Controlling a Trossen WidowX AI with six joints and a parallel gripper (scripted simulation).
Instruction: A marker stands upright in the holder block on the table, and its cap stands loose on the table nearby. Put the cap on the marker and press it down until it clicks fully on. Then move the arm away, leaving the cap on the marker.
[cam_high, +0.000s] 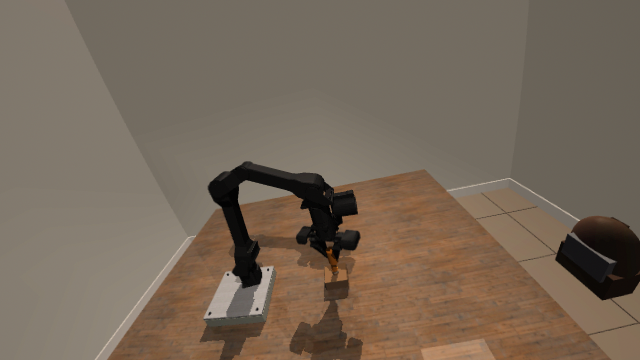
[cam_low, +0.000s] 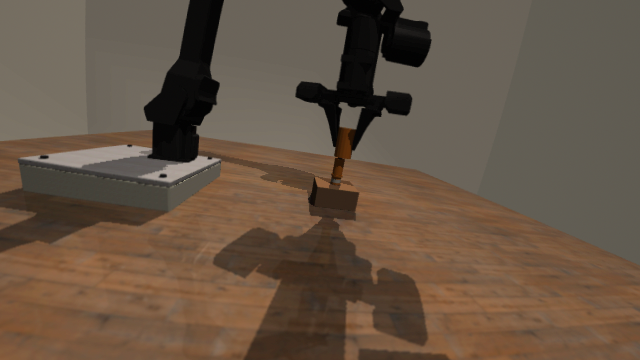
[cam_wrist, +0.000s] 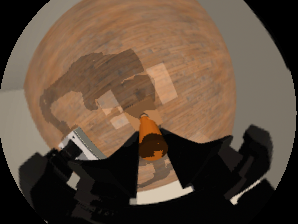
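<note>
My gripper (cam_high: 332, 256) (cam_low: 345, 146) (cam_wrist: 149, 132) is shut on the orange cap (cam_low: 345, 143) (cam_wrist: 153, 146), with one finger on each side of it. The wooden holder block (cam_high: 338, 282) (cam_low: 335, 197) sits on the table below. The orange marker (cam_high: 335, 269) (cam_low: 338, 169) stands in the block, with a pale ring at its base. The cap is directly above the marker's barrel and its lower rim appears to meet the barrel's top. The marker's dark tip is hidden by the cap. Whether the cap is exactly in line with the marker is hard to tell.
The arm's base plate (cam_high: 240, 295) (cam_low: 120, 162) is left of the holder block in the top and exterior views. A pale rectangle (cam_high: 460, 351) lies at the table's near side in the top view. A dark brown domed object (cam_high: 607, 245) is off the table at the right.
</note>
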